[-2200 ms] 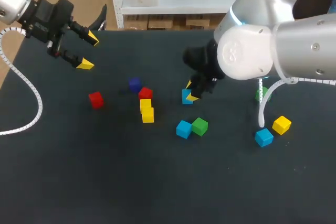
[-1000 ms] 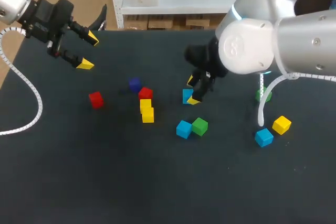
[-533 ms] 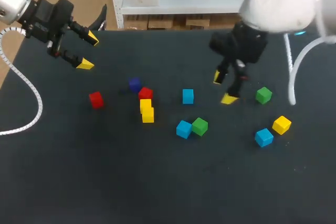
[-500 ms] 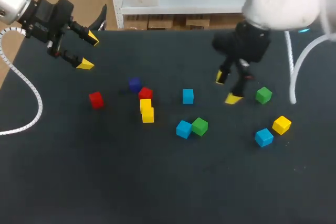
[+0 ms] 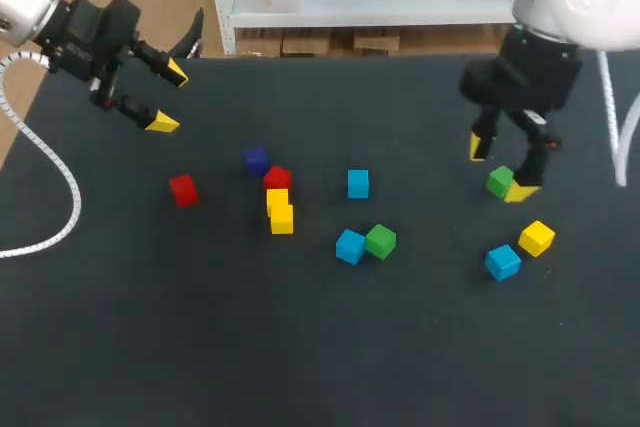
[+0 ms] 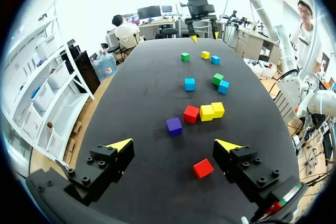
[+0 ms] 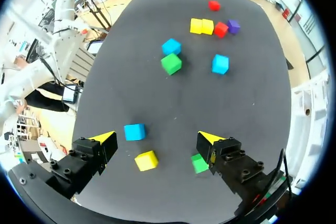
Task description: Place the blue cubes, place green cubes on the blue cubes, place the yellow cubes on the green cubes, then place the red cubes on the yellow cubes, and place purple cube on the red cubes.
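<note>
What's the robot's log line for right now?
right gripper: open, at green cube | left gripper: open, empty | stacked: nothing

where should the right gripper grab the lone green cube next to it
Its two opposite side faces, coming straight down from above. The green cube sits flat on the table with no cube beside it. It lies off-centre, close by one finger of the open right gripper, so centring first seems wise.
</note>
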